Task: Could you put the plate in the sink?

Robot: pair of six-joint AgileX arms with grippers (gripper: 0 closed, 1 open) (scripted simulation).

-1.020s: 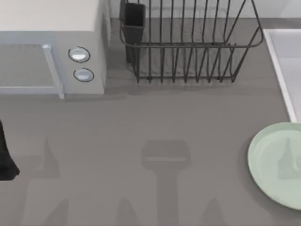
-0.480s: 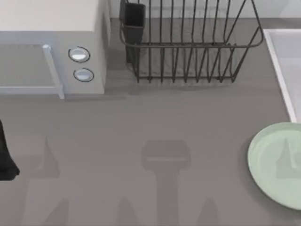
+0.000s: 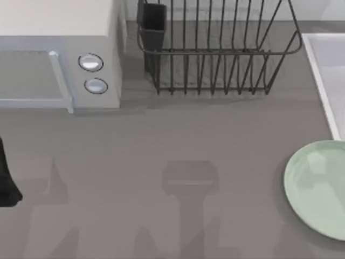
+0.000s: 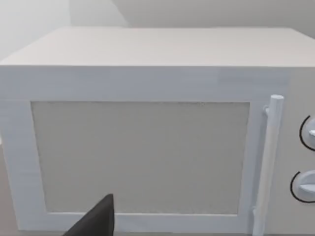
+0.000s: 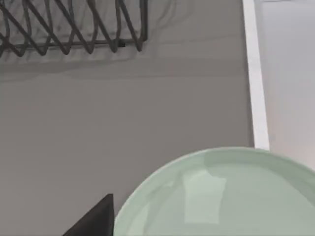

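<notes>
Reaching toward the plate (image 3: pixel 318 186) at four o'clock, below the sink (image 3: pixel 329 81); next comes gripping its rim; finger state cannot be told.

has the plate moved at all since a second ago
No. In the top view the plate lies at the table's right edge, its rim at the same spot just below the sink rim's corner as before.

No readable text, labels, brands, numbers or signs appear on anything.
</notes>
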